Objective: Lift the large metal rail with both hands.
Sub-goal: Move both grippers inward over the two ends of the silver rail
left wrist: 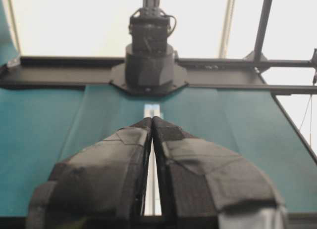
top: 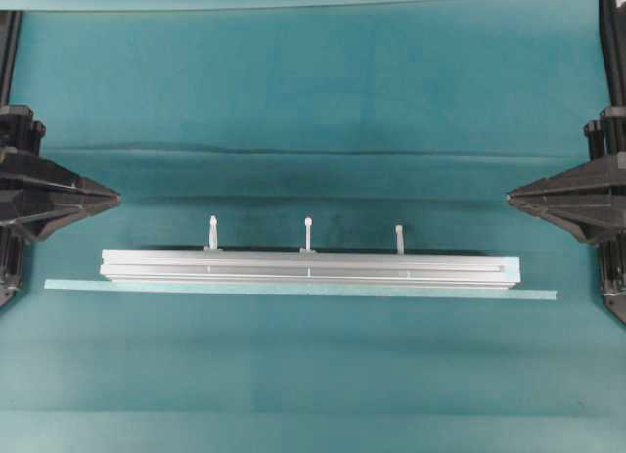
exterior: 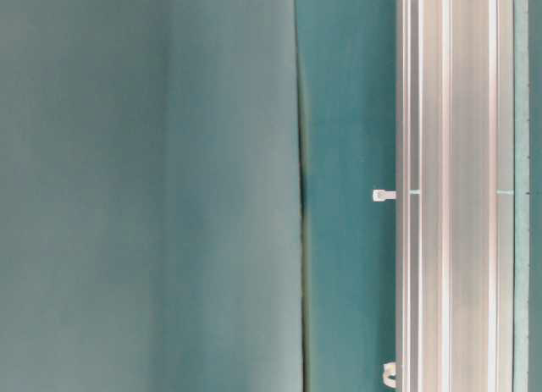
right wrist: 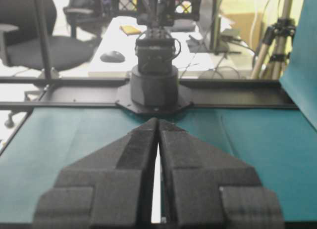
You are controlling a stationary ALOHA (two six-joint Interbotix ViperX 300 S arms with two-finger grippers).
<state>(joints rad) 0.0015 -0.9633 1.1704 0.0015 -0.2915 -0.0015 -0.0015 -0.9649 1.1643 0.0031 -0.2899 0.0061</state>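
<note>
The large metal rail [top: 308, 267] lies flat across the middle of the teal table, with three white zip-tie tails sticking out its far side. It also shows in the table-level view [exterior: 453, 189], and as a sliver beyond the jaws in the left wrist view [left wrist: 151, 110]. My left gripper [top: 115, 196] hovers at the left edge, shut and empty, back from the rail's left end. My right gripper [top: 511, 195] hovers at the right edge, shut and empty, back from the rail's right end. In both wrist views the fingertips meet, on the left [left wrist: 151, 118] and on the right [right wrist: 158, 119].
A thin pale flat strip [top: 299, 290], longer than the rail, lies along its near side. A fold in the teal cloth [top: 323, 152] runs across the table behind the rail. The opposite arm's black base [left wrist: 148, 66] stands at the far edge.
</note>
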